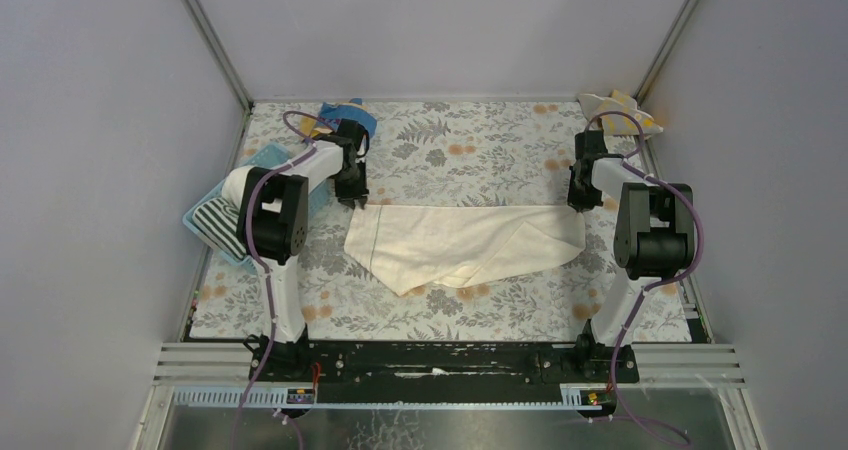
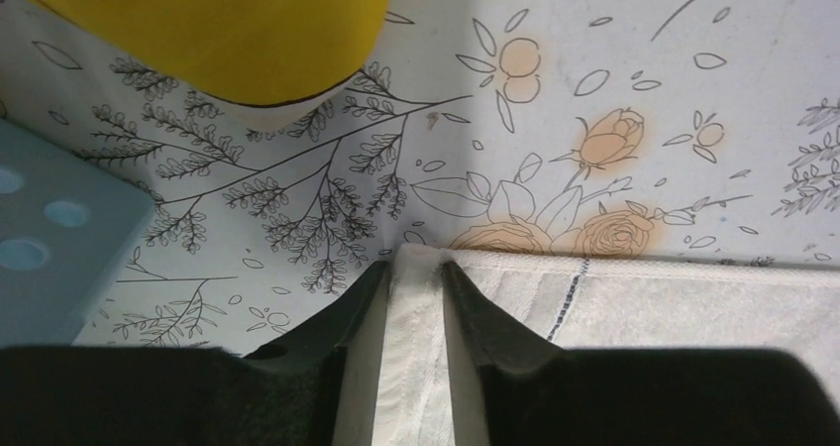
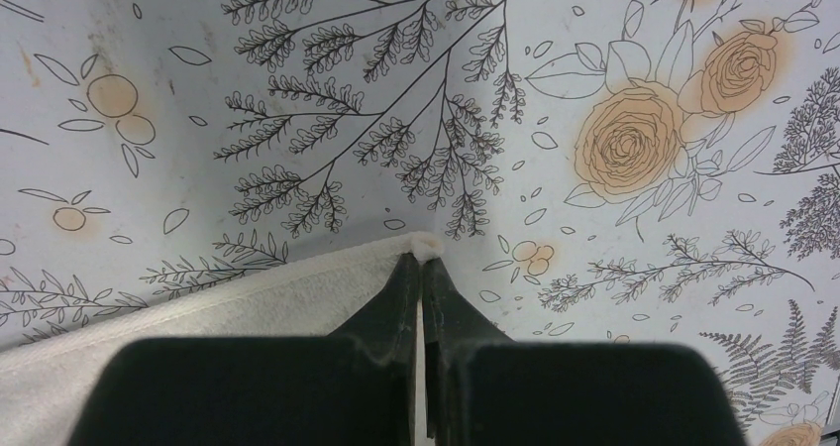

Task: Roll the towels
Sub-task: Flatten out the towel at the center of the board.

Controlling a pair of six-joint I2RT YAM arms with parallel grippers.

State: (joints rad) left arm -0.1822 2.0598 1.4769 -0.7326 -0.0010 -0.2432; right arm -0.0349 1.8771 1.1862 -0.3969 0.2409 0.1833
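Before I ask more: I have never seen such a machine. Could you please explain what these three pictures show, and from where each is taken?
These are two robot arms, left and right, bolted at a table's near edge. The wide picture is from a camera above and behind them; the other two are from wrist cameras, showing each arm's own black fingers. On the flowered table cover lies a cream towel, between the arms. The right gripper is shut on one far corner. The left gripper has its fingers on either side of the other far corner; whether it pinches yet is unclear. A striped towel lies in a blue basket at left; a snack bag and a beige towel lie at the far edge.
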